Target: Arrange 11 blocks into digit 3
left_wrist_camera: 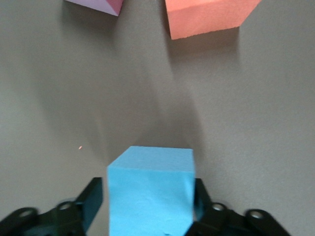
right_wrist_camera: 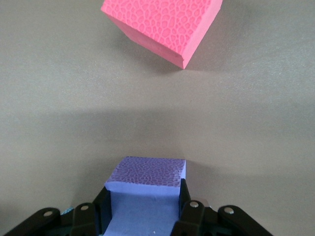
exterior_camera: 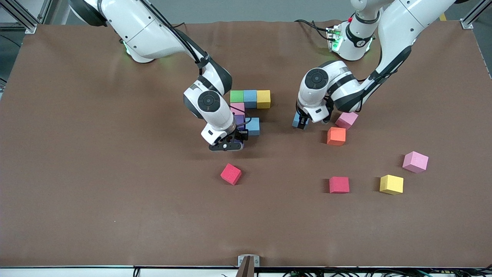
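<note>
A partial digit 3 lies at mid-table: a green [exterior_camera: 236, 96], light blue [exterior_camera: 250, 98] and yellow [exterior_camera: 263, 99] row, then pink [exterior_camera: 237, 108], purple [exterior_camera: 239, 119] and light blue [exterior_camera: 253, 126] cubes. My right gripper [exterior_camera: 230, 146] is shut on a purple cube [right_wrist_camera: 145, 194], low, just nearer the front camera than the figure. A red cube [exterior_camera: 231, 174] lies past it and shows in the right wrist view [right_wrist_camera: 162, 27]. My left gripper [exterior_camera: 301, 122] is closing on a light blue cube [left_wrist_camera: 150, 191], low over the table beside the figure, toward the left arm's end.
An orange cube [exterior_camera: 336, 135] and a pink cube [exterior_camera: 346, 120] lie close to my left gripper. Nearer the front camera lie a red cube [exterior_camera: 339, 184], a yellow cube [exterior_camera: 391, 184] and a pink cube [exterior_camera: 415, 161].
</note>
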Controlling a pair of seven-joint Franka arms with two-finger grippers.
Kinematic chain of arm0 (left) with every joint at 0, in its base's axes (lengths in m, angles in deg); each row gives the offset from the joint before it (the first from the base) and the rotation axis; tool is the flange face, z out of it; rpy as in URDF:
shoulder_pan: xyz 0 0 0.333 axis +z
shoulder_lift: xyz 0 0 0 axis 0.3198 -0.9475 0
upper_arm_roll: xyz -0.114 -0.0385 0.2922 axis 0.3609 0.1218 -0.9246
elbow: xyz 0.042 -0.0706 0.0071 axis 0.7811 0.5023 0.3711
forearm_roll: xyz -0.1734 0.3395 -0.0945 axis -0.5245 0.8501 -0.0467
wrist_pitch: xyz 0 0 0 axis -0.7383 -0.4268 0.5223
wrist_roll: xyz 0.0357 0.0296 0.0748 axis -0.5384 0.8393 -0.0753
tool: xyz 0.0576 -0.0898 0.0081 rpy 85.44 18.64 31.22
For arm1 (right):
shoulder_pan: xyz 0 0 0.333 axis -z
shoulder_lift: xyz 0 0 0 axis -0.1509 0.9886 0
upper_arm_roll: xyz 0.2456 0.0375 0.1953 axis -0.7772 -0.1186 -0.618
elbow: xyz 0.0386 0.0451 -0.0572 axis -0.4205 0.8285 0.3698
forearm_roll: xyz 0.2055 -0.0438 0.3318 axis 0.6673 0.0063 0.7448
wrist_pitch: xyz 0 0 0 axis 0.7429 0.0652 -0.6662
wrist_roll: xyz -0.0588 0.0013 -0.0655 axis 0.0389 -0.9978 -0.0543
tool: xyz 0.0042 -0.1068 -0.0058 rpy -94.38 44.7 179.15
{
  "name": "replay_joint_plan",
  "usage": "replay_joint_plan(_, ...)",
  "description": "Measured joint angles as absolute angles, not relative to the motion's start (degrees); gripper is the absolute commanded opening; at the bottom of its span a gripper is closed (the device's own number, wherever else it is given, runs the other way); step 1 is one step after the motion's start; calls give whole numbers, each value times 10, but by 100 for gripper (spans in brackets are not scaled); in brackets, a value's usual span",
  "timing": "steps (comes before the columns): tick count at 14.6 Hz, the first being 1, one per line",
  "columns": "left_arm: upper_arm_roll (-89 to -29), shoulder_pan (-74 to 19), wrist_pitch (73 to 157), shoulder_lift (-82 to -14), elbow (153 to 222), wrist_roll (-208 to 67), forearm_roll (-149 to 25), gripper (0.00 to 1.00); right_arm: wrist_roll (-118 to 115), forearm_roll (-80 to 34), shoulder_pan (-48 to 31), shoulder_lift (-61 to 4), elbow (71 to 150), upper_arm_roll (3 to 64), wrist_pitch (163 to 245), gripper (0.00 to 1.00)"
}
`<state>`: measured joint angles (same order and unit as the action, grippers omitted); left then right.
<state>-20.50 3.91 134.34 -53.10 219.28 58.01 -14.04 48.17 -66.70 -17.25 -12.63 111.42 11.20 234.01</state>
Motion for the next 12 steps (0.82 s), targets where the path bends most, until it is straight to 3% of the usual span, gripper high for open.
replay_joint_plan(2, -210, 41, 1355, -531, 2192, 580, -140, 14, 482, -667, -173, -126, 1114, 112, 2340, 2)
replay_joint_plan(6, -215, 42, 1359, -531, 2164, 580, -139, 2, 482, -667, -173, -127, 1114, 111, 2335, 2)
replay_joint_plan(12, -226, 40, 1359, -541, 2069, 570, -126, 0, 484, -667, -173, -127, 1114, 110, 2331, 2)
